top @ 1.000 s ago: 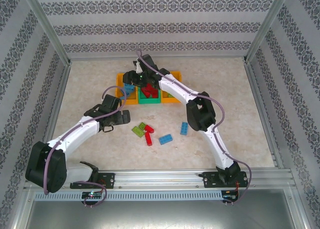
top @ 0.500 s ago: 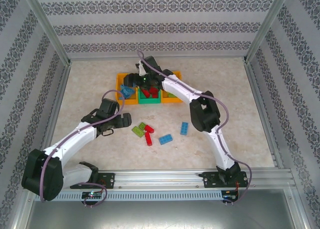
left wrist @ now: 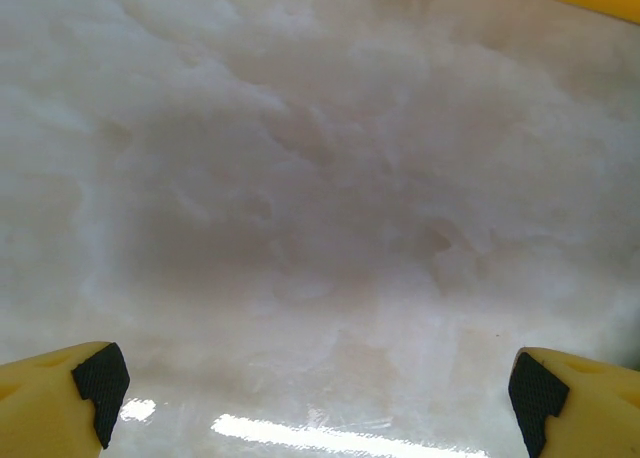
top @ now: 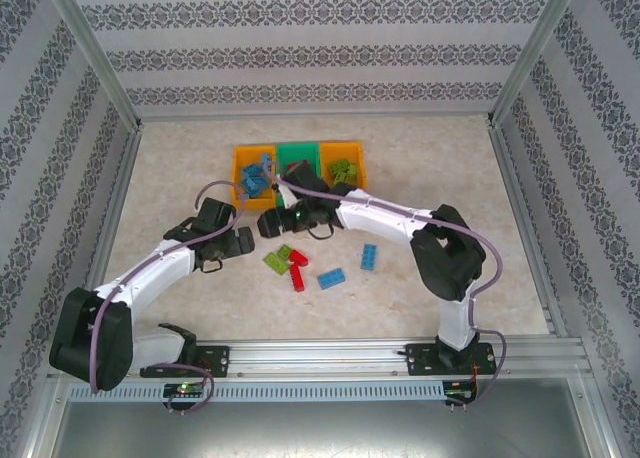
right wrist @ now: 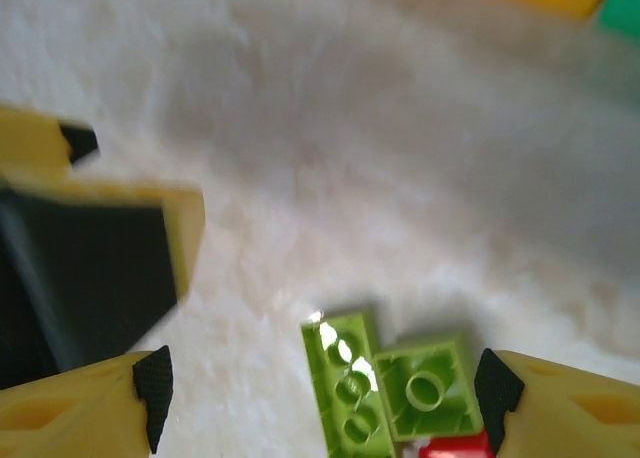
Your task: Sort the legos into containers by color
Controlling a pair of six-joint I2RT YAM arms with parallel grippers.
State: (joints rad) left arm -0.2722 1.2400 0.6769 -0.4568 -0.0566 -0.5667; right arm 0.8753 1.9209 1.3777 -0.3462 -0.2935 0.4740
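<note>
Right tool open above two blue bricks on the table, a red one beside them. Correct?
No. The two bricks under the open right tool are light green, not blue; the right wrist view shows it. A red brick does lie beside them.

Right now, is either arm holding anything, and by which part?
Nothing is held. Both the left gripper and right gripper have open, empty fingers; the right is near two light green legos.

No text, label, brand, number or sign was legible. Wall [top: 300, 58], upper part of frame, bore ornamental stripes, not letters.
</note>
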